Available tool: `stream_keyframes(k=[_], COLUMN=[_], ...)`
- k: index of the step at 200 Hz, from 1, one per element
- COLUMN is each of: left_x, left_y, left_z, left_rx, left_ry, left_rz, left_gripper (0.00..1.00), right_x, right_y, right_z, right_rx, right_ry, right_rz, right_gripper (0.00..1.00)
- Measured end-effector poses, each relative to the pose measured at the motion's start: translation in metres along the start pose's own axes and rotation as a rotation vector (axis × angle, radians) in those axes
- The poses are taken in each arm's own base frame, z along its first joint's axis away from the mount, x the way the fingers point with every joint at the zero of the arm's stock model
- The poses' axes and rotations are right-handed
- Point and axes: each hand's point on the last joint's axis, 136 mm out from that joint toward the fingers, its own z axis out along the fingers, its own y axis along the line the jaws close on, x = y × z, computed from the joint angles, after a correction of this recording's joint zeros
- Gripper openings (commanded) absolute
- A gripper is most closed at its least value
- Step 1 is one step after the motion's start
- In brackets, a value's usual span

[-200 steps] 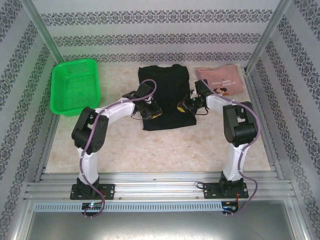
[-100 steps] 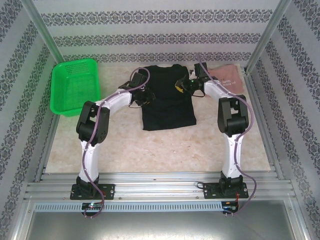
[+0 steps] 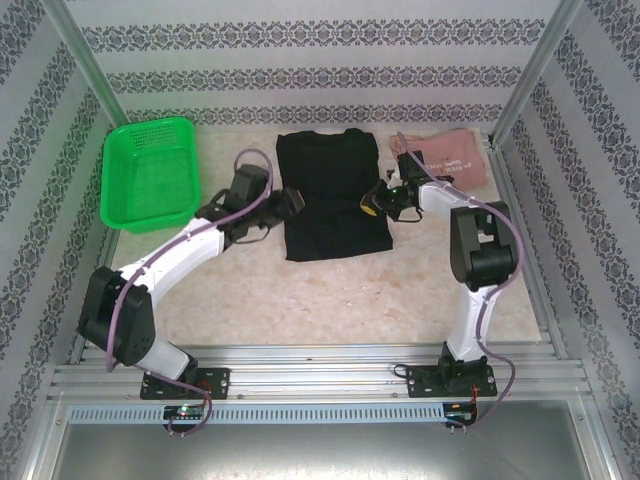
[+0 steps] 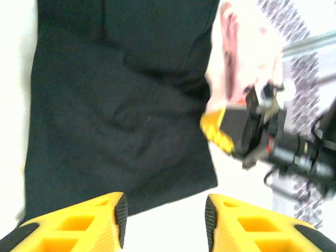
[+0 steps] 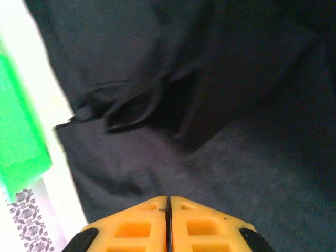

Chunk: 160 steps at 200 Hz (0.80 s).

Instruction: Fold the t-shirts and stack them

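Patterned wallpaper (image 3: 300, 40) closes in a pale, stone-look table (image 3: 300, 300).

From above, the black t-shirt (image 3: 333, 195) lies flat toward the back of the table. Its long axis runs from the near side to the far wall, with the neck at the far end and the hem toward the arm bases. The left gripper (image 3: 290, 199) sits at its left edge and the right gripper (image 3: 374, 206) at its right edge, so the tee lies between the 2. The pink t-shirt (image 3: 445, 160) lies in the far right corner, its long side running left to right and slightly tilted. It is just beyond the right gripper; I cannot tell whether the 2 tees touch. A green basket (image 3: 150, 175) stands at the far left.

In the left wrist view, the 2 yellow fingers (image 4: 79, 226) stand apart and hold nothing, with bare table in the gap. The black tee's edge lies just ahead of them and the cloth stretches away.

In the right wrist view, the fingers (image 5: 131, 231) are pressed together, with no cloth visibly pinched. Rumpled black fabric lies right ahead of them.
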Motion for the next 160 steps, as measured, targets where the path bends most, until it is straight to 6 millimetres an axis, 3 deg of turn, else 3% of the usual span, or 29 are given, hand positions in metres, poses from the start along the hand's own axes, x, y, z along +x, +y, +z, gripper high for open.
stream_keyframes(k=[31,69,91,99,117,142,160], left_x=[0.060,0.083,0.089,0.089,0.083,0.075,0.079], left_y=[0.057,0.094,0.102,0.102,0.098,0.089,0.091], left_z=[-0.003,-0.009,-0.005,-0.002,0.007,0.025,0.040], left_rx=[-0.116,-0.186,-0.199,-0.197,-0.172,-0.116,-0.109], left_ry=[0.091,0.110,0.112,0.106,0.079,0.043,0.049], left_rz=[-0.040,-0.097,-0.119,-0.132,-0.156,-0.202,-0.228], left_gripper=[0.54,0.62,0.64,0.65,0.66,0.66,0.66], right_x=[-0.021,-0.084,-0.093,-0.092,-0.075,-0.029,-0.010], right_y=[-0.015,0.030,0.050,0.055,0.054,0.040,0.021], right_z=[0.035,0.041,0.034,0.029,0.012,-0.041,-0.077], right_rx=[0.008,-0.092,-0.144,-0.156,-0.123,-0.070,-0.057], right_ry=[0.017,-0.083,-0.097,-0.094,-0.078,-0.060,-0.074], right_rz=[0.064,0.023,0.000,-0.013,-0.033,-0.067,-0.071], right_gripper=[0.15,0.29,0.35,0.36,0.50,0.60,0.62])
